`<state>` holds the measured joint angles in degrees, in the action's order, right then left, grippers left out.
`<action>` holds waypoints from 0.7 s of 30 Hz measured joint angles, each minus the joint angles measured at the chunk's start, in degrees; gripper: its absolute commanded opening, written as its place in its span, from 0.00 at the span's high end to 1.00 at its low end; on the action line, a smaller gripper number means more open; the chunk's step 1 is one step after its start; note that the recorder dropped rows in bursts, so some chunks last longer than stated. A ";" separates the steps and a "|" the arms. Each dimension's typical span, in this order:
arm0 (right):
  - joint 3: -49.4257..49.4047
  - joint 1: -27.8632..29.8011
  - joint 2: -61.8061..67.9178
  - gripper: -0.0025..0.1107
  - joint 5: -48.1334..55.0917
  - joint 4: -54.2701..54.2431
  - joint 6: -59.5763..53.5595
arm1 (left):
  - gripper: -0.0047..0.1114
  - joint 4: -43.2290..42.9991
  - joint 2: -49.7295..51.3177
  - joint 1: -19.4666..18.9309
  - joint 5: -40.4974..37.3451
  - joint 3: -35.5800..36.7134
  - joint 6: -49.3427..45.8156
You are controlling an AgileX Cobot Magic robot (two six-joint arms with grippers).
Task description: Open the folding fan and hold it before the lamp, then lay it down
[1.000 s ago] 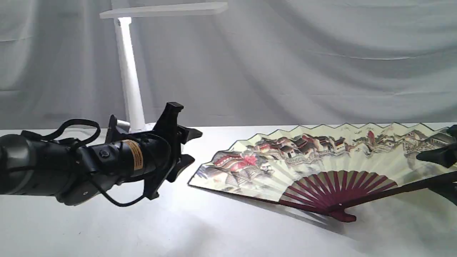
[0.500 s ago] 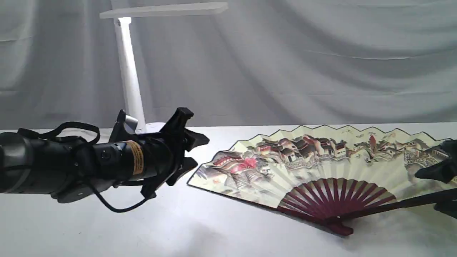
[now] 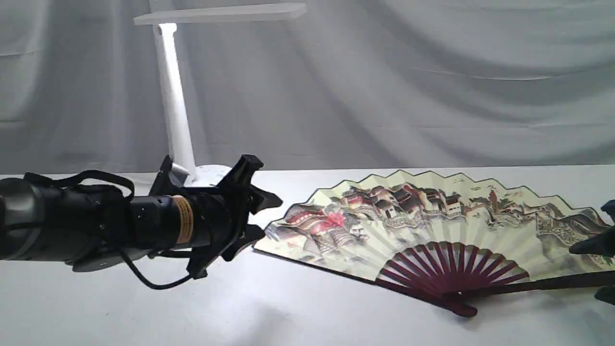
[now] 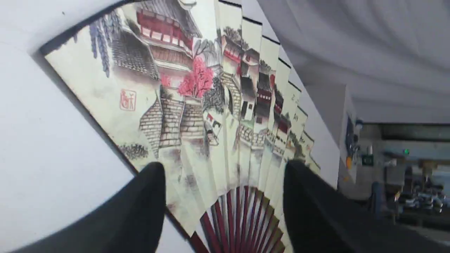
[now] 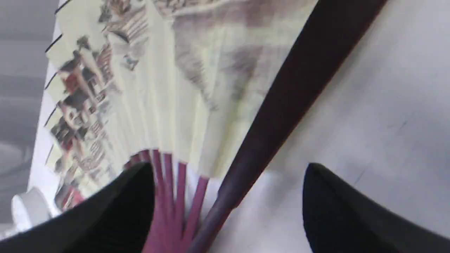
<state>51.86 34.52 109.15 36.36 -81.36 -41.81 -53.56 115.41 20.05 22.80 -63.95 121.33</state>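
In the exterior view the folding fan [image 3: 432, 216] lies fully spread on the white bench [image 3: 288, 312], the painted side up and the pivot toward the camera. The lamp [image 3: 175, 110] stands at the back left, well apart from the fan. The left gripper [image 3: 270, 216] hovers just beside the left edge of the fan, half open and holding nothing. The right gripper [image 3: 585, 273] shows only partly at the right border, also open, near the dark guard rib [image 3: 543, 283].

In the left wrist view the left gripper [image 4: 225, 165] has both fingers spread, with the pleated leaf and the maroon ribs seen between them. Nothing is gripped.

In the right wrist view the right gripper [image 5: 228, 165] is open wide. The guard rib runs between its jaws, but they are not closed on it.

I judge the fan to be light. Its paper leaf is thin and creases or tears easily, while the wooden ribs are stiff. The safest hold is on the guard ribs or close to the pivot, never on the paper.
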 measured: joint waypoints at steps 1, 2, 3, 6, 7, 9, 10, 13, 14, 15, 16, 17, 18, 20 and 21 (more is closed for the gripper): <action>0.00 0.00 0.00 0.45 2.43 0.27 0.52 | 0.54 1.43 0.00 0.00 -0.48 0.00 0.00; 0.00 0.00 0.00 0.45 3.59 0.42 0.79 | 0.56 2.99 0.00 0.00 -1.30 0.00 0.00; 0.00 -0.11 0.00 0.46 5.56 0.59 0.89 | 0.58 4.16 0.00 0.00 -2.05 0.00 0.00; 0.00 -1.21 -1.47 0.51 7.25 2.38 1.81 | 0.62 7.22 -0.09 0.00 -7.09 0.00 0.00; 0.00 -2.04 -2.51 0.53 7.25 3.27 2.59 | 0.62 7.35 -0.09 0.00 -9.83 0.00 0.00; 0.00 -3.56 -4.88 0.56 6.52 5.30 4.36 | 0.62 7.35 -0.74 0.00 -16.27 0.00 0.00; 0.00 -4.26 -6.02 0.58 5.98 6.44 5.01 | 0.62 7.14 -1.35 0.00 -20.99 0.00 0.00; 0.00 -6.74 -10.09 0.62 3.44 10.11 7.31 | 0.62 5.50 -3.24 0.00 -32.10 0.00 -1.33; 0.00 -7.31 -11.16 0.63 2.93 10.90 7.77 | 0.63 5.50 -4.02 0.00 -36.28 0.00 -3.09; 0.00 -8.01 -12.11 0.63 2.43 12.49 8.57 | 0.63 6.11 -4.51 0.00 -39.56 0.00 -4.72; 0.00 -8.49 -12.72 0.64 1.86 13.50 8.99 | 0.64 7.53 -5.50 -0.10 -43.50 0.00 -7.27; 0.00 -9.07 -13.34 0.64 1.42 14.69 9.54 | 0.65 9.07 -6.24 -0.26 -47.06 0.00 -9.68; 0.00 -9.64 -13.75 0.65 1.23 15.73 9.84 | 0.66 10.54 -6.75 -0.50 -49.81 0.00 -12.18; 0.00 -10.72 -14.30 0.67 0.81 17.87 10.21 | 0.71 14.97 -7.60 -1.39 -52.74 0.00 -21.21; 0.00 -11.42 -14.58 0.69 0.57 18.81 10.32 | 0.74 17.13 -7.94 -1.78 -53.20 0.00 -25.44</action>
<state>51.86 23.10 94.57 36.92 -62.55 -31.49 -36.43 107.47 18.27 -30.40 -63.95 95.89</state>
